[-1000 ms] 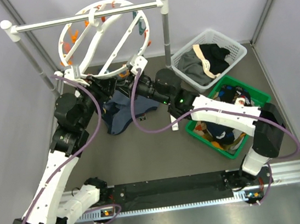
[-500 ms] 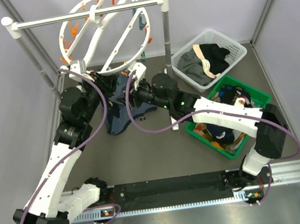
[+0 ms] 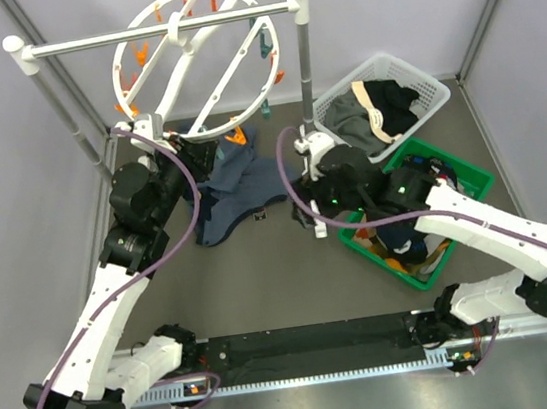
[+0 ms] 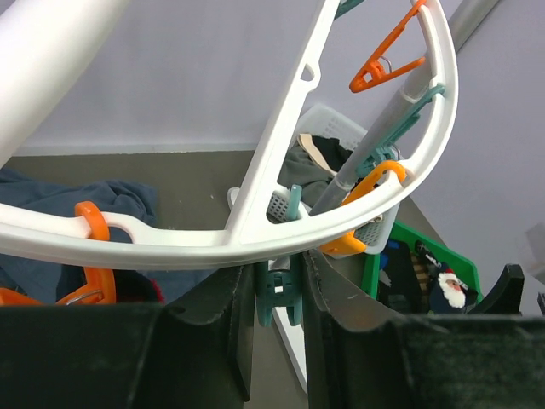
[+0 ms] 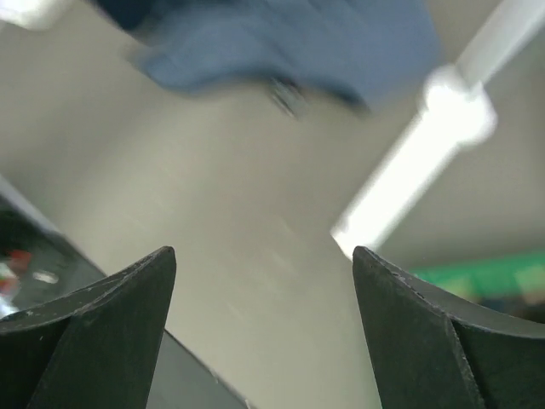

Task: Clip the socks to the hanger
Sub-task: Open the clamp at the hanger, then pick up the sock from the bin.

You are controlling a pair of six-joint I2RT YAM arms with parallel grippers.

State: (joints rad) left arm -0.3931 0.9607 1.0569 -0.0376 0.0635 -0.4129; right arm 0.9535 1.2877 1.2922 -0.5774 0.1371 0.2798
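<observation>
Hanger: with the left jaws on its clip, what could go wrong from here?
1. The left jaws pinch a clip under the hanger rim. The hanger only hangs from the bar, so a pull may swing or unhook it.
2. The right jaws are open and empty near the bin, so nothing steadies the hanger.

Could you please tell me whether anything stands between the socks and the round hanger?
Yes: the rack's pale upright post rises close by the straight path from the dark fabric socks in the green plastic bin to the round white plastic hanger.
</observation>
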